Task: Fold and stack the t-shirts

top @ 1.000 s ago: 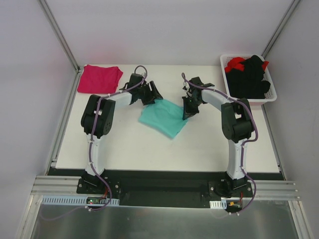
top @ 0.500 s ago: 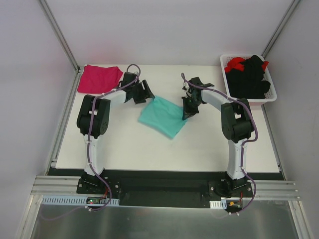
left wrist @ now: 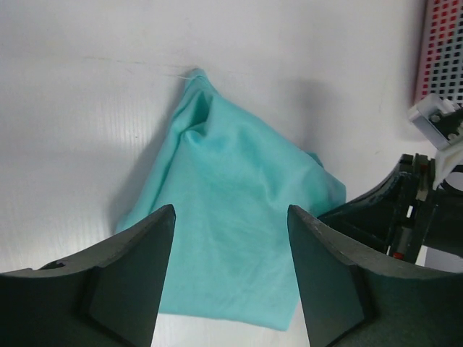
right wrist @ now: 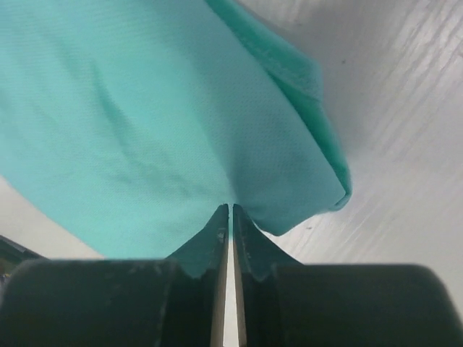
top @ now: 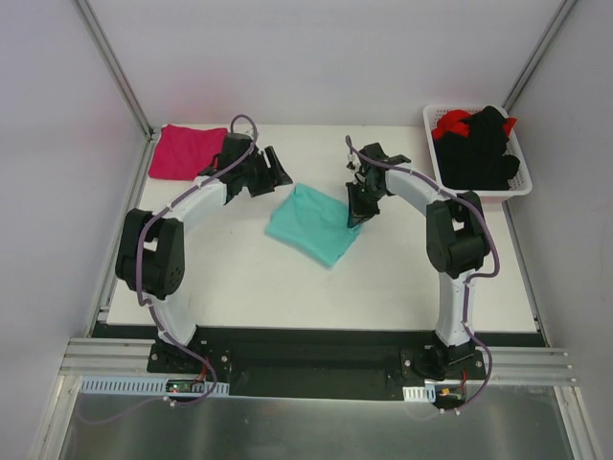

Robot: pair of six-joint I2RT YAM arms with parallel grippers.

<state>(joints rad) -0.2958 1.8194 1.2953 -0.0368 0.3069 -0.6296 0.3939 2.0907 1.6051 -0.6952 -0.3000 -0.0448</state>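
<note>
White table (top: 239,278) carries the teal shirt (top: 311,225) at its middle, folded into a rough diamond. The right end effector (top: 356,213) is nearly shut but holding nothing, just above the shirt's right edge, and the left end effector (top: 278,172) is released, holding nothing, just off its far-left corner. Further out lie the pink shirt (top: 187,151) at the far-left corner and a basket (top: 479,194) of black and red garments (top: 479,153) at the far right. Nothing grips the cloth yet; with only one thin pinch, a drag toward the pink shirt could open the fold or let the hem slip free.
</note>
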